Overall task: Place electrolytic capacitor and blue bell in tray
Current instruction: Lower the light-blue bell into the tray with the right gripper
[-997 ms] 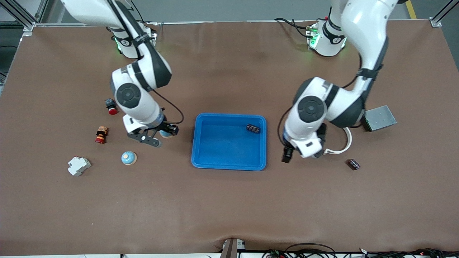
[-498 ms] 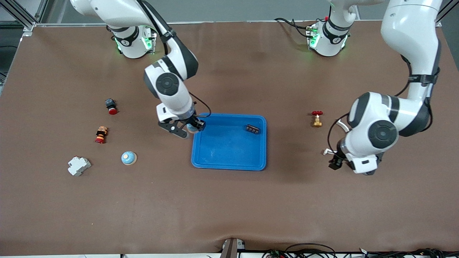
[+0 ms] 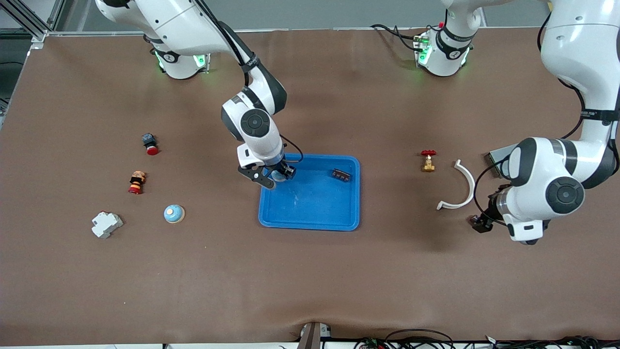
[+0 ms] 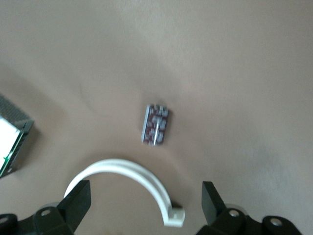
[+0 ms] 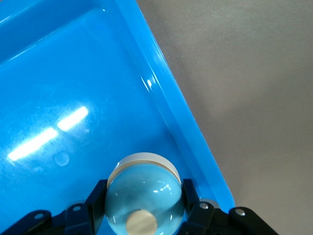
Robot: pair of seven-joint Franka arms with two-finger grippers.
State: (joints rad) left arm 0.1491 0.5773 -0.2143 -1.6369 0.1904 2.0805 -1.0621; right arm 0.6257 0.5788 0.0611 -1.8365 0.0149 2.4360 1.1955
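Right end effector (image 3: 275, 177) — fingers clamped on the pale-blue domed bell (image 5: 144, 196), held over the shallow bright-blue rectangular plastic tray (image 3: 310, 220) at the corner toward the right arm's base. Right wrist view confirms: bell sits between the pads with tray floor directly below and the rim just beside it. Bell not yet released, so that item counts as in transit, not placed.

Left end effector (image 4: 146, 205) — fingers spread wide, nothing between them. It hangs over the brown desk (image 3: 310, 281) at the left arm's end, above the small dark purple-banded electrolytic capacitor (image 4: 156, 124), which lies flat on the desk just beside the white curved plastic bracket (image 4: 132, 174). In front view the capacitor is mostly hidden under the left arm. Judged: pre-grasp stage, pick not begun.

Tray contents: one small dark ridged component (image 3: 341, 174) near the corner toward the left arm's base; looks like another capacitor, type not confirmed.

Other items on desk, untouched: second blue domed bell (image 3: 174, 214), white plastic breaker block (image 3: 107, 224), red-and-black stacked knob part (image 3: 137, 182), red-capped push button (image 3: 149, 144), brass valve w/ red handle (image 3: 428, 160), grey metal box (image 3: 495, 156) partly hidden by left arm.

Status est.: roughly mid-task. Remaining — release bell in tray; grasp, carry, drop capacitor.
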